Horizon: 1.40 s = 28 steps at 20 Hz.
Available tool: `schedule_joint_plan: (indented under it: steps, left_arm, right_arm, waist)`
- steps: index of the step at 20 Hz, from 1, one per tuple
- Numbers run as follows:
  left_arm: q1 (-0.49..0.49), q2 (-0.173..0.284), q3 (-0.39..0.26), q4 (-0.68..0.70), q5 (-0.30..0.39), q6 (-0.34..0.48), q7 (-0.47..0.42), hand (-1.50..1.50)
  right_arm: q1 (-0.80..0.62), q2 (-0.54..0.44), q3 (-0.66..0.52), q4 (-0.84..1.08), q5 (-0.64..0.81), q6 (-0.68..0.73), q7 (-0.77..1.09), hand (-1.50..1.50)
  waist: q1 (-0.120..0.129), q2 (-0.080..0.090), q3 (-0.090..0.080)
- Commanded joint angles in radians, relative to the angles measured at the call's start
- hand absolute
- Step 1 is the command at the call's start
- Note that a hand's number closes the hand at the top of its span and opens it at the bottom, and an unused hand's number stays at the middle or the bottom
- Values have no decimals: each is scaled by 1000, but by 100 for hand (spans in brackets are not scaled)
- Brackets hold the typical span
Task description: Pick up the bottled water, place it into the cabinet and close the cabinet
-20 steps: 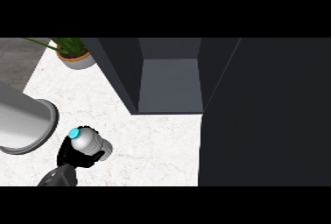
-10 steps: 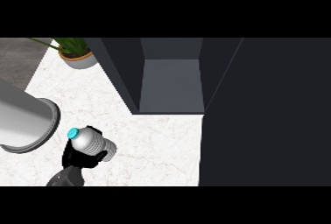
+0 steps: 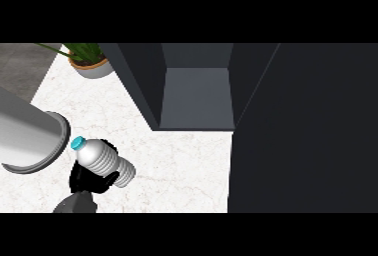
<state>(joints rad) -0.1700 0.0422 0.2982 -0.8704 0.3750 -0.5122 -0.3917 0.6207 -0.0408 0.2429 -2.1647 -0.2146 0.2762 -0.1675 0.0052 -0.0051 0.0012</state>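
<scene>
The bottled water (image 3: 102, 163) is a clear ribbed bottle with a blue cap, tilted so the cap points up-left. It shows at the lower left, over the white counter. My left hand (image 3: 83, 181) is curled round its lower part, coming up from the bottom edge on a grey forearm (image 3: 74, 204). The bottle hides most of the fingers. The dark cabinet (image 3: 198, 97) stands up and to the right of the bottle, its inside open to view. Its door (image 3: 303, 130) is swung out along the right side. My right hand does not show.
A large grey cylinder (image 3: 29, 135) reaches in from the left edge, right beside the bottle's cap. A potted plant (image 3: 90, 62) stands at the counter's far left corner. The white marble counter (image 3: 177, 165) lies between the bottle and the cabinet.
The bottle has come slightly higher and nearer the view and now looks larger, still held in the hand. The cabinet and its door look the same.
</scene>
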Motion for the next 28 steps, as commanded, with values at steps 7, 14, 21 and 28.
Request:
schedule_joint_plan:
  steps: [7,14,21,28]
  left_arm:
    - [45,-42,-248,-337,82,243,123,150]
    - [-42,-42,-455,-539,81,582,233,150]
    - [-256,-42,-540,-364,118,736,208,150]
    - [-498,-42,-514,-257,-3,867,256,150]
  right_arm:
    - [-42,7,10,21,-25,-25,22,-150]
    - [-115,-4,-24,70,-41,-17,23,-150]
    - [-119,18,30,33,-4,-73,66,-150]
    - [-96,10,21,80,-13,-43,3,-150]
  waist:
    - [-10,4,-1]
    - [-7,4,0]
    - [-16,6,-1]
    - [-24,8,-1]
